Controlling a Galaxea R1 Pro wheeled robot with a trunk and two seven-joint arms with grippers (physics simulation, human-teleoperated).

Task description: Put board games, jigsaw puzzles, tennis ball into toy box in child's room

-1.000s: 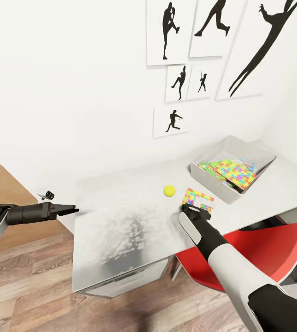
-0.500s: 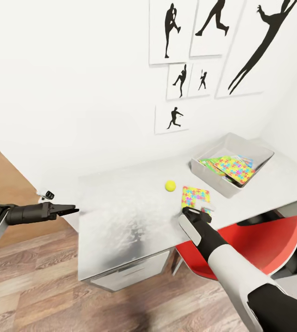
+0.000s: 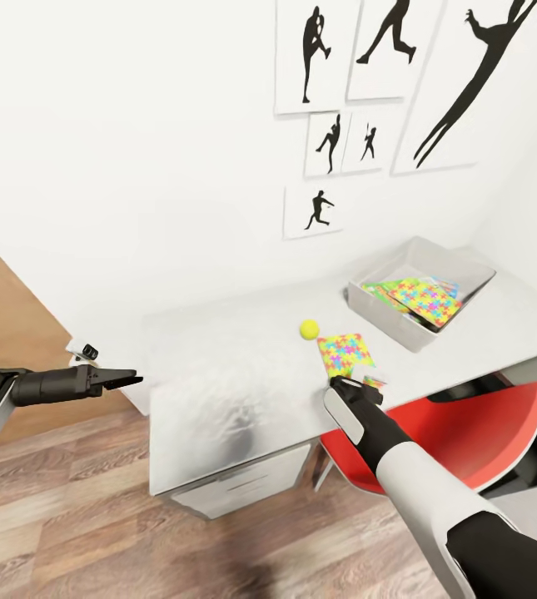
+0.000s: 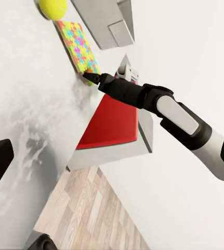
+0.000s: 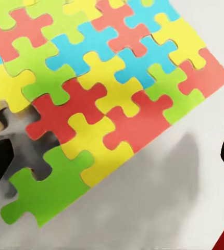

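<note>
White table [image 3: 235,391] bears jigsaw puzzle [image 3: 345,353] at right hand [image 3: 353,384].

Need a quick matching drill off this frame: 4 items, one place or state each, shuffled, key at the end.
Items:
1. tennis ball
2. jigsaw puzzle at the right gripper
3. toy box
4. red chair

Places/states:
A. under the table's near edge
B. loose on the tabletop, beside the puzzle
C. lying flat on the tabletop
D. holds a puzzle already

Pairs: 1-B, 2-C, 3-D, 4-A
</note>
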